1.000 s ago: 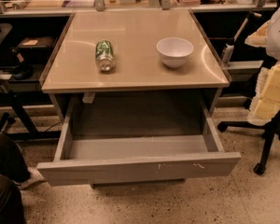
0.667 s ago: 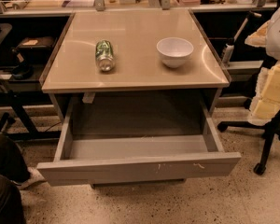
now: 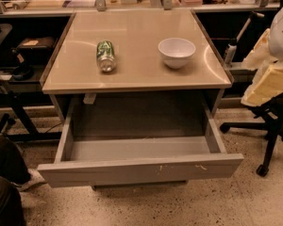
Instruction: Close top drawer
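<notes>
No change since a second ago: top drawer (image 3: 140,171) stands pulled out, push pending; my gripper is in frame at the right edge.

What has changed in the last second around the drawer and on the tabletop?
Nothing visibly changed. The top drawer stays pulled out, the green can still lies on its side, and the white bowl stands on the tabletop as before. The gripper is in view at the right edge.

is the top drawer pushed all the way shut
No, the top drawer is pulled far out below the table top, its inside exposed; the end effector is in view at the right edge.
</notes>
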Motion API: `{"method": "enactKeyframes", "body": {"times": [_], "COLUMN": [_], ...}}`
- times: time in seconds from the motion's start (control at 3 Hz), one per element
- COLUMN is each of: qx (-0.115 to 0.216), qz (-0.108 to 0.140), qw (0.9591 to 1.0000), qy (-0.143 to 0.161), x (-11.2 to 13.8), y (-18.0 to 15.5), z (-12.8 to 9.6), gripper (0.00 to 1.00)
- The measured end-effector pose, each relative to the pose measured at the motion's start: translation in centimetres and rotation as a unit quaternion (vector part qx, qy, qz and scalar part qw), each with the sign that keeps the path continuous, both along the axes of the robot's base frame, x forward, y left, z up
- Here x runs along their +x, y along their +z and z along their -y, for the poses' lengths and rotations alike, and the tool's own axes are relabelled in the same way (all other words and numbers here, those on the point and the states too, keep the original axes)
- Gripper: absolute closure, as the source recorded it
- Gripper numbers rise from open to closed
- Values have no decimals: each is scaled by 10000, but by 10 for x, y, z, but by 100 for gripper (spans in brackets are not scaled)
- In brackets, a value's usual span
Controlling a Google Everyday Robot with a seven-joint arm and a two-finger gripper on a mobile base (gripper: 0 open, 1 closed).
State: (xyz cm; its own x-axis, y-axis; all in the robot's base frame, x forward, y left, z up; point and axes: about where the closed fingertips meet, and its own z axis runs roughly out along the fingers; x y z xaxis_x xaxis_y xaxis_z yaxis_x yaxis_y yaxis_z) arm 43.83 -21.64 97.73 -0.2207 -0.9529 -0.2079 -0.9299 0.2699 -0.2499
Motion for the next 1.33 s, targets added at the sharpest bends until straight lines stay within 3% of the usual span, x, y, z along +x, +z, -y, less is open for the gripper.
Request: {"method": "enactKeyframes", "body": {"times": [0.67,1.0,1.33], "qx": [0,0,76], "qz": [0,0,-157], "qw": [10000,10000,9998], "qy": [0,0,70], "x": [0,0,-8], "y": [0,0,-25], "z": [0,0,-11], "gripper": [88,100,100]}}
